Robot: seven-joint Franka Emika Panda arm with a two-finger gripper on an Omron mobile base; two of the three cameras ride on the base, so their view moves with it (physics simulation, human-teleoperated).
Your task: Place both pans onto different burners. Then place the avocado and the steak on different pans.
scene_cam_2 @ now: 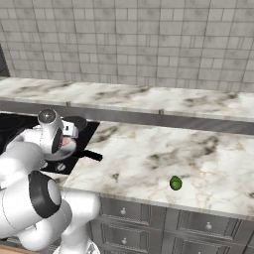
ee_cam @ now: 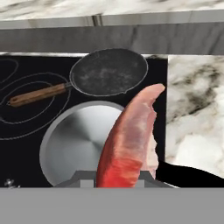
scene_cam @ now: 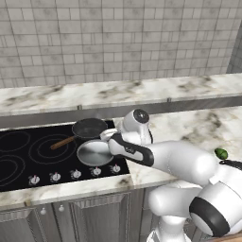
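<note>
Both pans sit on the cooktop (scene_cam: 19,163) already: the dark pan (scene_cam: 89,127) at its back right corner, wooden handle pointing left over a ring, and the silver pan (scene_cam: 94,152) just in front of it, near the knobs (scene_cam: 75,174). So I judge the pan step done and the food step in hand. My hand (ee_cam: 124,181) is closed on the steak (ee_cam: 131,140), which hangs along the camera's line above the right side of the silver pan (ee_cam: 78,144); the fingertips show on either side of the meat. The avocado (scene_cam_2: 175,183) lies on the bench (scene_cam_2: 158,149), well to the right of the cooktop and near the front edge. Next, as I read it, I should bring the steak over the middle of the silver pan, lower it until it lies flat inside the rim, then let go. After that I'd swing right for the avocado and carry it to the dark pan (ee_cam: 109,72).
</note>
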